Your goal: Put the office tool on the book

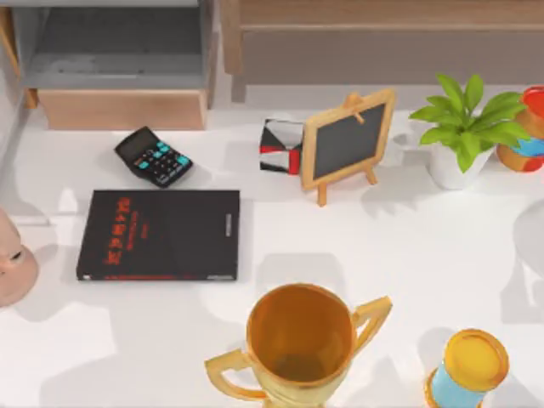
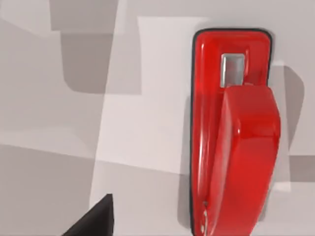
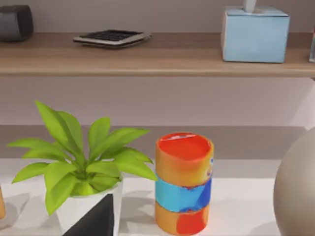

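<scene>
The calculator [image 1: 154, 156] is lying on the white tabletop [image 1: 382, 246] at the top view's left, just beyond the far edge of the book [image 1: 159, 235] and apart from it. I cannot tell the state of either arm's fingers. The left arm, being on that side, is looking best placed: descending straight over the red stapler, closing across its short width and lifting clear before crossing to the cover

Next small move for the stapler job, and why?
Probably bring the left arm's tool over the red stapler for a grasp. It lies untouched on the table, and the book's cover is bare.
</scene>
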`<state>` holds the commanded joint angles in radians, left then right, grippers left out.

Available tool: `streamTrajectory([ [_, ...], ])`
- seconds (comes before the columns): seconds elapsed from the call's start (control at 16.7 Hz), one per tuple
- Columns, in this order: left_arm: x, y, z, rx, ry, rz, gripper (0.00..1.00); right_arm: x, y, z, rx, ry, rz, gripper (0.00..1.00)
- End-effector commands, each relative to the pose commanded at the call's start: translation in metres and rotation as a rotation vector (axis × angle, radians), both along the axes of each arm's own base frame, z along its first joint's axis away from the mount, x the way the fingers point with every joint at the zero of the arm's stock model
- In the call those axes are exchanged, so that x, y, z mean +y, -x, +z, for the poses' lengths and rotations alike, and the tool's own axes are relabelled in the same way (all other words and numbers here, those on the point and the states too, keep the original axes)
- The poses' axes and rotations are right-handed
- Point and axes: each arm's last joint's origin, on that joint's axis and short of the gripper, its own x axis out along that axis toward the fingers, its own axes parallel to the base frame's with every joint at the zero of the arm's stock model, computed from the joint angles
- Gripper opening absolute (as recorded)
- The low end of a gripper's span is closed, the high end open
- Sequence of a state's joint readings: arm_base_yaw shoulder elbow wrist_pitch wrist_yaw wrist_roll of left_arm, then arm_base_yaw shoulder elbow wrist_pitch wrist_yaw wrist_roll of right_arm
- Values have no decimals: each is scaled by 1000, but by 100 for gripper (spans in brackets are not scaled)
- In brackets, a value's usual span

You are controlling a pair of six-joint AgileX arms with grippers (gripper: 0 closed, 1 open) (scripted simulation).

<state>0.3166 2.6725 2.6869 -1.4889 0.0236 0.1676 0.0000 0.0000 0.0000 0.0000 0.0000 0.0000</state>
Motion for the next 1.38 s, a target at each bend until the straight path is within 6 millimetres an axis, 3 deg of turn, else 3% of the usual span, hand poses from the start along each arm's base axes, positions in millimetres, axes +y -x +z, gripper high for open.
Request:
streamTrajectory([
  [0.42,-1,33,66,-9,-2,4,100,0,0,0,0,0,0,100],
  [0.6,-4,38,72,-13,-3,5,100,0,0,0,0,0,0,100],
  [0.78,-5,31,52,-3,-4,10,100,0,0,0,0,0,0,100],
  [1.2,8,3,-34,8,-1,19,100,0,0,0,0,0,0,100],
  [1.38,4,-4,-49,-2,-2,6,100,0,0,0,0,0,0,100],
])
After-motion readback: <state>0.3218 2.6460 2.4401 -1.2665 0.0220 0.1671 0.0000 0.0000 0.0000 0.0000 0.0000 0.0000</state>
